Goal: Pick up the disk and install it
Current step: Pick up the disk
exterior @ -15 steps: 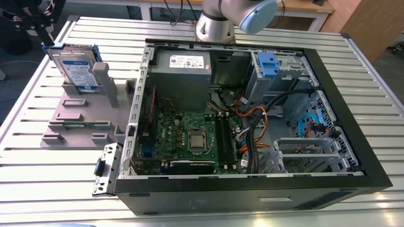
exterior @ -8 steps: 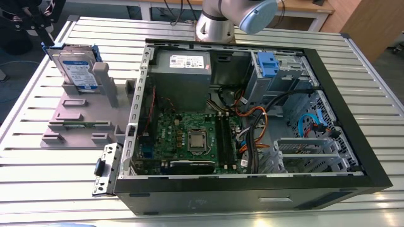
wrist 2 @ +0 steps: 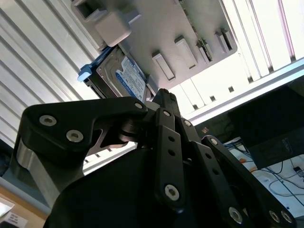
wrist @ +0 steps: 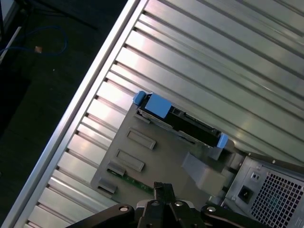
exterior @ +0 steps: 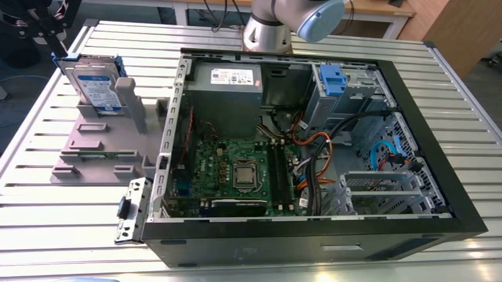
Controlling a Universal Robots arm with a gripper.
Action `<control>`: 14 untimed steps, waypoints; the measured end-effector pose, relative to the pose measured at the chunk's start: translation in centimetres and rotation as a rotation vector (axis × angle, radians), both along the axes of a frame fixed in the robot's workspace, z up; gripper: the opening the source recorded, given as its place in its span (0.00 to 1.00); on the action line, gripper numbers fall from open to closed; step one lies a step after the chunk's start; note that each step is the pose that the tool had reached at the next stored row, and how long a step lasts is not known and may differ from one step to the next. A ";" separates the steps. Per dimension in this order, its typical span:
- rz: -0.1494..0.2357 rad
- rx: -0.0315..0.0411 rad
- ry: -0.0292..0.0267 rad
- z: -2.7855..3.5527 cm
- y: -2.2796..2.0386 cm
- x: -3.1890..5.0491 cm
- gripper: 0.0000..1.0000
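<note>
Hovering just off the disk (exterior: pixel 96 82), fingers (wrist: pixel 158 191) pressed together on nothing.
Black gripper (exterior: pixel 56 48) at eleven o'clock of the disk in the exterior view, near its upper corner; disk upright on edge in a grey holder (exterior: pixel 98 144) on the slatted table (exterior: pixel 63 223), at ten o'clock of the open computer case (exterior: pixel 314 238).

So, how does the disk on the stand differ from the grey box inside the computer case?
The disk stands on edge outside the case, framed in blue; the grey box sits inside it, without blue. The disk is smaller than the grey box. Both are metal with white labels.
</note>
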State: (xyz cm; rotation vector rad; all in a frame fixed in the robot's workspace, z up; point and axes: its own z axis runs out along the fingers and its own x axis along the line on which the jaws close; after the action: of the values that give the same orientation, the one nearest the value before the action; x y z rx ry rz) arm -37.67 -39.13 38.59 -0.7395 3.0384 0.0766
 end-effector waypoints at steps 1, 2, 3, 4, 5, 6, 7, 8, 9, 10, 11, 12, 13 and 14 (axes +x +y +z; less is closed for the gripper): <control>0.001 0.0000 0.0000 0.00 0.00 0.00 0.11; 0.003 0.0000 0.0000 0.00 0.00 0.00 0.11; 0.005 0.0000 0.0000 0.00 0.00 0.00 0.11; 0.006 0.0000 0.0000 0.00 0.00 0.00 0.11; 0.007 0.0000 0.0000 0.00 0.00 0.00 0.11; 0.009 0.0000 0.0000 0.00 0.00 0.00 0.11; 0.010 0.0000 0.0000 0.00 0.00 0.00 0.11; 0.012 0.0000 0.0000 0.00 0.00 0.00 0.11; 0.013 0.0000 0.0000 0.00 0.00 0.00 0.11; 0.015 0.0000 0.0000 0.00 0.00 0.00 0.11; 0.016 0.0000 0.0000 0.00 0.00 0.00 0.11; 0.018 0.0000 0.0000 0.00 0.00 0.00 0.11; 0.019 0.0000 0.0000 0.00 0.00 0.00 0.11; 0.020 0.0000 0.0000 0.00 0.00 0.00 0.11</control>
State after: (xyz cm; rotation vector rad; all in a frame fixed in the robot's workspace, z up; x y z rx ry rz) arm -37.67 -39.13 38.59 -0.7702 3.0313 0.0768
